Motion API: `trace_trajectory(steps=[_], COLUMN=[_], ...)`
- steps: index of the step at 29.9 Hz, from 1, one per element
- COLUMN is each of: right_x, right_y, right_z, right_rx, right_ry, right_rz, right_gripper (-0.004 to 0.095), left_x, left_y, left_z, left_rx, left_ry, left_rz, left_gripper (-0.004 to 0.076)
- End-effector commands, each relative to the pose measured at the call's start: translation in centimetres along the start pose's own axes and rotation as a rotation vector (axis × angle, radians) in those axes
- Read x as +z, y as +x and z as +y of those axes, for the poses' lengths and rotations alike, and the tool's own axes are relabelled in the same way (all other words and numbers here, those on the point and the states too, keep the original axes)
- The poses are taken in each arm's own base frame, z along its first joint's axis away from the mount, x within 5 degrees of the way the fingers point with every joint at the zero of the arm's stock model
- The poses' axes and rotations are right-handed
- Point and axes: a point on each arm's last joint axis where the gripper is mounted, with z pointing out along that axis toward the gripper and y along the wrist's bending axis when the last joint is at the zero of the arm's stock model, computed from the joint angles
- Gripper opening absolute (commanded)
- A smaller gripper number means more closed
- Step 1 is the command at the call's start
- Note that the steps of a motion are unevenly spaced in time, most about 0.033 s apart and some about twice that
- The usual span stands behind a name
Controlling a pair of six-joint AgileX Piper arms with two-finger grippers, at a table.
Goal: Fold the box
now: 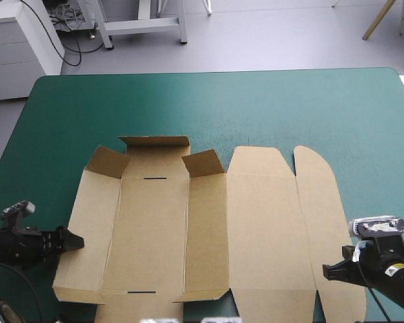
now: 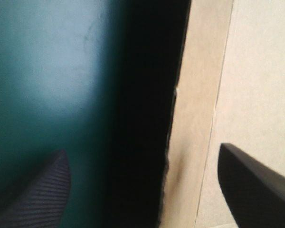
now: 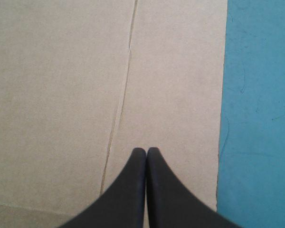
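At left, left claw [image 1: 75,241] spread open astride the brown box's [image 1: 155,229] outer edge, half over board, half over the teal-green table [image 1: 269,108], likely poised to raise that wall. Sheet flat ahead, far flaps lifted. At right, right claw [image 3: 146,151] closed, empty, over the end flap, not touching it. No legible print.

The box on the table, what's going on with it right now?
The brown box lies mostly flat on the teal-green cover, with only a few small flaps at its far left end raised. The left gripper is open, its fingers straddling the box's left edge, one over the cover and one over the board. The right gripper is shut, over the board near its right edge, gripping nothing. Folding has barely begun.
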Motion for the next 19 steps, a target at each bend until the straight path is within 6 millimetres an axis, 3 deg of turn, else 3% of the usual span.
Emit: trace_trajectory(steps=[1,10,19], right_x=[-0.5,-0.5,-0.5], right_y=[-1.0,-1.0,-1.0], right_z=[0.0,0.0,0.3], right_rx=[-0.008,-0.008,-0.033], right_ry=[0.005,0.005,-0.02], right_rz=[-0.069,-0.069,-0.067], right_gripper=[-0.0019,-0.0019,-0.0019], left_x=[0.5,1.7,1.9], left_y=[0.9,1.0,1.1], left_z=[-1.9,-4.1,-4.4], left_rx=[0.043,0.157,0.118], left_ry=[0.107,0.127,0.123], left_rz=[0.064,0.147,0.165], left_gripper=[0.0598,0.0598,0.0597])
